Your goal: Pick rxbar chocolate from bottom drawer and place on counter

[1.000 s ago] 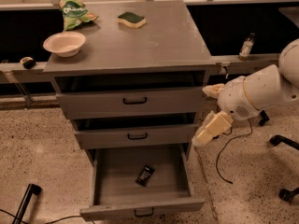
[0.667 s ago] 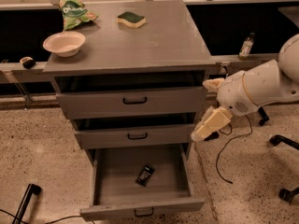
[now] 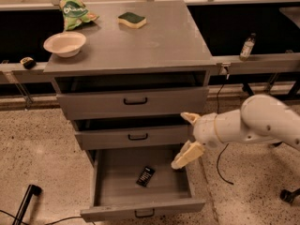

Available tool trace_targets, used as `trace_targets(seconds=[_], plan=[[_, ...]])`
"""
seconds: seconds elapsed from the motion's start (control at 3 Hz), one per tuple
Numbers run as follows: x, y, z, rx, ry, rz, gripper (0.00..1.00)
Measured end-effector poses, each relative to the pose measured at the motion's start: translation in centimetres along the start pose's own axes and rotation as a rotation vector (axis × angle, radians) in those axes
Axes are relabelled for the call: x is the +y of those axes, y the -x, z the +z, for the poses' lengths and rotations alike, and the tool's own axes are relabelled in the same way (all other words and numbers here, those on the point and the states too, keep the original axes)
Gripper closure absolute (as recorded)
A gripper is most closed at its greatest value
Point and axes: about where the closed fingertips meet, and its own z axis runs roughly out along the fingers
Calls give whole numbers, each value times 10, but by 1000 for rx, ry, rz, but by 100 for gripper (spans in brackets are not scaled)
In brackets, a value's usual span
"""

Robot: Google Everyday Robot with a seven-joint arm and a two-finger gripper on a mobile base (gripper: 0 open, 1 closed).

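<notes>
The rxbar chocolate (image 3: 146,176) is a small black bar lying flat on the floor of the bottom drawer (image 3: 140,210), which is pulled out. My gripper (image 3: 186,137) hangs at the drawer's right side, above and to the right of the bar and apart from it. Its two pale fingers are spread wide, one (image 3: 187,154) low over the drawer's right wall and one (image 3: 190,117) up by the middle drawer. It holds nothing. The counter (image 3: 140,41) is the grey top of the cabinet.
On the counter stand a white bowl (image 3: 64,43), a green snack bag (image 3: 75,11) and a green-topped yellow sponge (image 3: 131,19). The two upper drawers (image 3: 135,102) are partly open. A small bottle (image 3: 247,46) stands on the ledge at right. A cable (image 3: 220,165) trails on the floor.
My arm and gripper have moved lower and to the left, from beside the cabinet's right edge to over the right side of the open bottom drawer. The bar has not moved.
</notes>
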Motion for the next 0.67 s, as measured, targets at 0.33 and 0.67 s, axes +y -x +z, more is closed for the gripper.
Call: trace_targets(seconds=[0.33,0.67], plan=[[-6,-38,52,-39,-10,-122,0],[-4,-36,51,-39,-7,-123,0]])
